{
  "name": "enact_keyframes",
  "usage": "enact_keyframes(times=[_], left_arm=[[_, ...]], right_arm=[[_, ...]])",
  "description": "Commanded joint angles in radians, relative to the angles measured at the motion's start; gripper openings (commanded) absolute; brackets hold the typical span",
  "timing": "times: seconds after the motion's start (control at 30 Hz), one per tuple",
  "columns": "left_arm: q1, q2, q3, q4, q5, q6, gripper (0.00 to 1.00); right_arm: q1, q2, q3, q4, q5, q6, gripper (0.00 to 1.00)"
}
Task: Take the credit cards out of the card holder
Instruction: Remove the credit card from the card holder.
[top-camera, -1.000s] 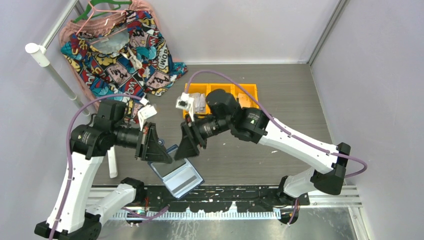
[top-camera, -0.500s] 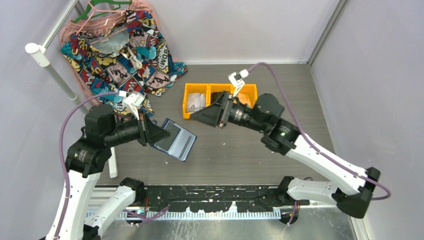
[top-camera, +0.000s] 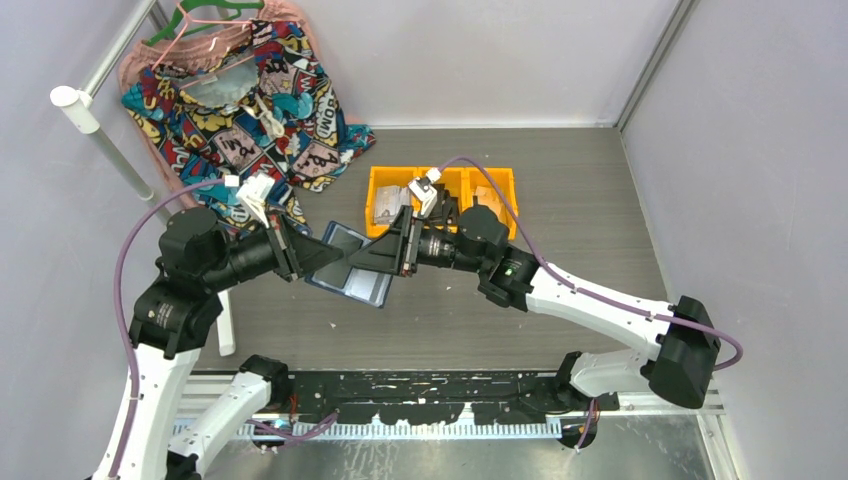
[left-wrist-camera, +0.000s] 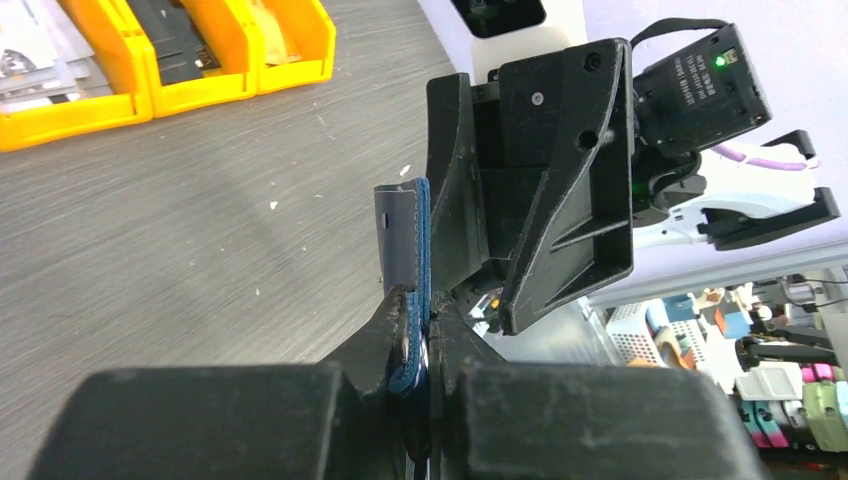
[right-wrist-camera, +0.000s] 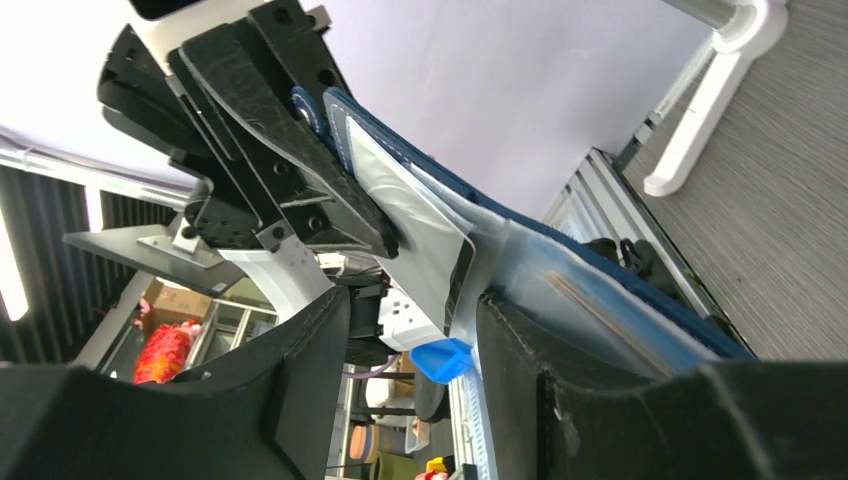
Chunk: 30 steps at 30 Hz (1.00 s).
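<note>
The card holder (top-camera: 352, 268), a navy-blue bifold, hangs spread open above the table. My left gripper (top-camera: 306, 262) is shut on its left edge. In the left wrist view the holder (left-wrist-camera: 408, 235) shows edge-on, pinched between my left gripper (left-wrist-camera: 428, 312) jaws. My right gripper (top-camera: 376, 258) faces it from the right and is open. Its fingers straddle the corner of a pale flat panel (right-wrist-camera: 400, 215) on the holder's light-blue inside (right-wrist-camera: 600, 300). I cannot tell whether that panel is a card or a pocket window. The credit cards do not show plainly.
Yellow bins (top-camera: 497, 186) stand in a row behind the grippers, the left one holding a grey papery stack (top-camera: 392, 205). A colourful garment (top-camera: 250, 100) lies at the back left. A white post foot (top-camera: 225, 325) stands on the grey table by the left arm.
The left gripper carried the open holder from near the front edge back. The right gripper swung away toward the bins, then returned to the holder's right side.
</note>
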Motion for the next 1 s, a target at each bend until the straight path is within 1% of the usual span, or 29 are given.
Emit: enact_keyframes(times=[0.0, 0.13, 0.27, 0.43, 0.53, 0.57, 0.63, 0.7, 0.83, 0.97], left_arm=[[0.001, -0.004, 0.007, 0.136, 0.095, -0.104, 0.0], [0.001, 0.007, 0.008, 0.168, 0.151, -0.156, 0.0], [0.008, 0.014, 0.0, 0.193, 0.187, -0.198, 0.0], [0.026, 0.019, -0.016, 0.22, 0.241, -0.242, 0.09], [0.04, 0.023, -0.027, 0.249, 0.288, -0.284, 0.2], [0.044, 0.026, -0.026, 0.253, 0.299, -0.294, 0.22], [0.052, 0.029, -0.02, 0.254, 0.31, -0.305, 0.23], [0.062, 0.033, -0.012, 0.259, 0.317, -0.325, 0.2], [0.082, 0.036, 0.005, 0.255, 0.302, -0.337, 0.09], [0.096, 0.035, 0.009, 0.247, 0.297, -0.345, 0.0]], right_arm=[[0.002, -0.004, -0.004, 0.157, -0.013, 0.034, 0.54], [0.002, 0.026, -0.02, 0.316, -0.043, 0.095, 0.5], [0.002, 0.037, -0.042, 0.425, -0.06, 0.143, 0.46], [0.002, 0.01, -0.098, 0.52, -0.038, 0.177, 0.31], [0.001, -0.012, -0.125, 0.562, -0.026, 0.186, 0.25], [0.001, -0.018, -0.132, 0.571, -0.023, 0.186, 0.23], [0.002, -0.029, -0.14, 0.577, -0.024, 0.186, 0.21], [0.003, -0.041, -0.15, 0.582, -0.025, 0.185, 0.2], [0.004, -0.064, -0.165, 0.589, -0.016, 0.178, 0.2], [0.008, -0.081, -0.166, 0.601, -0.019, 0.171, 0.19]])
